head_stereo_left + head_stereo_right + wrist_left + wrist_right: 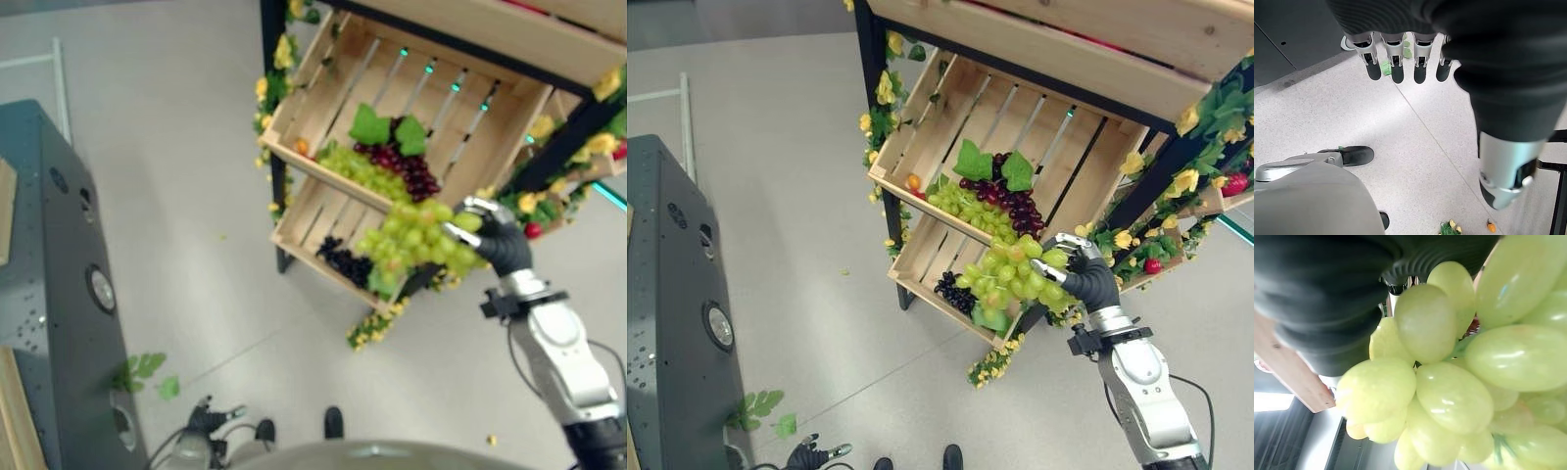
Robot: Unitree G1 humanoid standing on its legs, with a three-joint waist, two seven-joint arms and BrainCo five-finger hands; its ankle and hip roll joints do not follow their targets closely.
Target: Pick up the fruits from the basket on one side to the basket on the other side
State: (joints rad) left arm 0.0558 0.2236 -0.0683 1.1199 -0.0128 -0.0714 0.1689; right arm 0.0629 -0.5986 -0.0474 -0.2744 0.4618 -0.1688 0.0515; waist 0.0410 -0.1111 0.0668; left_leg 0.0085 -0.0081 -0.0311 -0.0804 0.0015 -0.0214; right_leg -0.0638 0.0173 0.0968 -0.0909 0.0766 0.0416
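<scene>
My right hand [1087,279] is shut on a bunch of green grapes [1014,276], holding it in the air in front of the wooden crates; the grapes [1449,377] press close against the right wrist camera. The upper slatted crate [921,127] holds green grapes [970,208], dark red grapes [1011,203] with green leaves, and a small orange fruit [912,181]. The lower crate [913,257] holds dark purple grapes [955,289]. My left hand [1400,63] hangs low over the floor, fingers straight and holding nothing.
The crates sit tilted on a black-framed stand [269,59] trimmed with yellow flowers and leaves. A dark grey cabinet [59,294] stands at the left. Loose green leaves [147,370] and a fallen flower sprig [374,325] lie on the grey floor.
</scene>
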